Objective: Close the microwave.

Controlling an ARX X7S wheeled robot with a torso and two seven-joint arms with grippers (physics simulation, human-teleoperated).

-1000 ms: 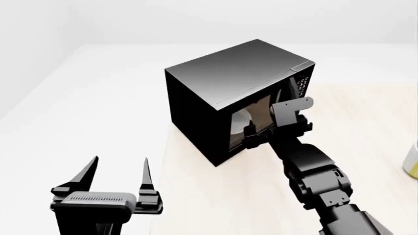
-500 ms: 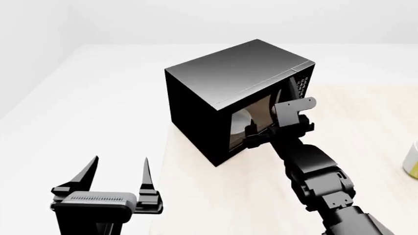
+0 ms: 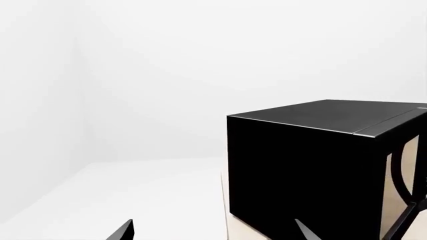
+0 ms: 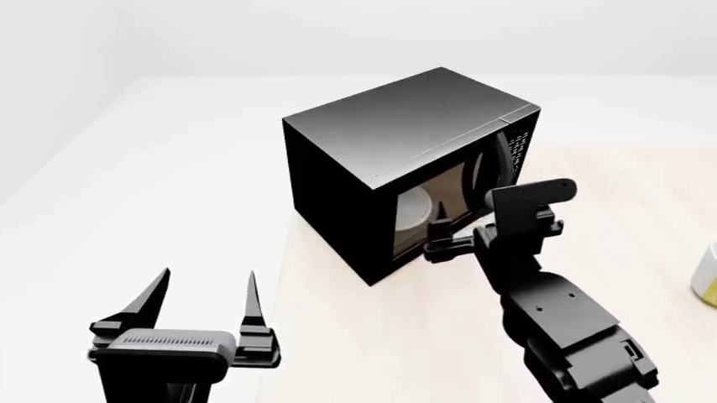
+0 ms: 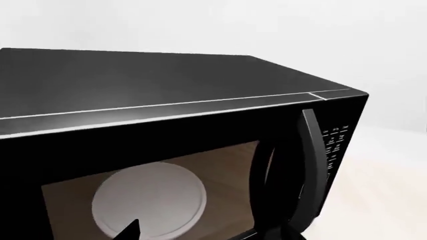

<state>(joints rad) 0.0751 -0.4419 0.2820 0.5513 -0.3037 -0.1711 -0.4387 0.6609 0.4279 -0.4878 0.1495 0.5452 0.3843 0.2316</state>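
The microwave (image 4: 387, 143) is a large glossy black box on the wooden table, seen from above in the head view. In the right wrist view its windowed door (image 5: 167, 175) looks flush or almost flush with the front. That view also shows the white round plate (image 5: 150, 200) behind the glass, the curved handle (image 5: 310, 160) and the button panel (image 5: 335, 142). My right gripper (image 4: 439, 235) is open and empty, just in front of the door's lower edge; its tips show in the right wrist view (image 5: 210, 232). My left gripper (image 4: 207, 294) is open and empty, well left of the microwave (image 3: 300, 165).
The light wooden table (image 4: 370, 336) extends under and in front of the microwave. A white surface (image 4: 134, 185) lies to its left. A yellowish object (image 4: 706, 273) sits at the head view's right edge.
My right gripper has drawn back from the door and shifted a little to the right. The left arm has not moved.
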